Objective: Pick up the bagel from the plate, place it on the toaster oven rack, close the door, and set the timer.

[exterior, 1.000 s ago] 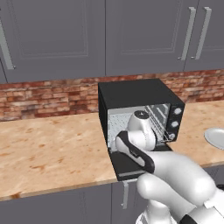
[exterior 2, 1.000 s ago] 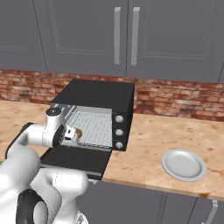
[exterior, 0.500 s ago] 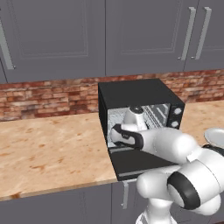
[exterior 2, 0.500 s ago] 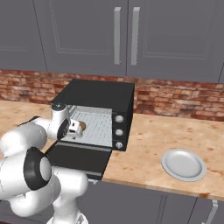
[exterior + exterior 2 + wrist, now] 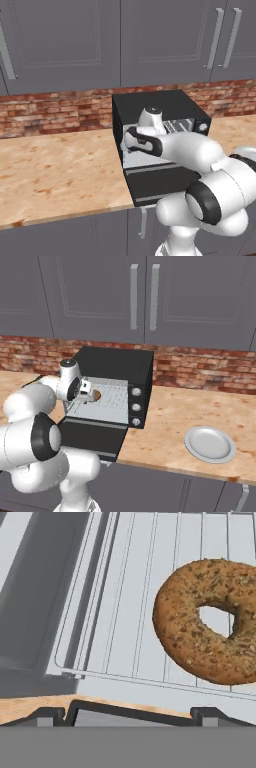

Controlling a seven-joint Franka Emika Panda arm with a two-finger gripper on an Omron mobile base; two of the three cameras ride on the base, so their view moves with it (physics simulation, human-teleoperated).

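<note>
The bagel (image 5: 175, 627) is a brown seeded ring lying flat on the toaster oven rack (image 5: 125, 612), a silver wire grid. In the right base view the bagel (image 5: 96, 396) sits at the left front of the rack (image 5: 114, 401). My gripper (image 5: 130, 716) hovers over the rack's front left corner, open, with nothing between its fingertips (image 5: 50, 717); the bagel lies beyond them and to the right. The gripper (image 5: 86, 388) is at the mouth of the oven. The black door (image 5: 92, 438) hangs open and flat below the cavity. The pale plate (image 5: 210, 444) sits bare on the counter to the right.
The black toaster oven (image 5: 165, 107) stands against a brick backsplash, with three knobs (image 5: 134, 406) down its right panel. My white arm crosses in front of the door (image 5: 160, 182). Grey cabinets hang above. The wooden counter (image 5: 55, 175) stretches left of the oven.
The arm has swung and its elbow has risen higher. The hand has shifted slightly up and left at the oven mouth. The bagel stays on the rack and the jaws stay open.
</note>
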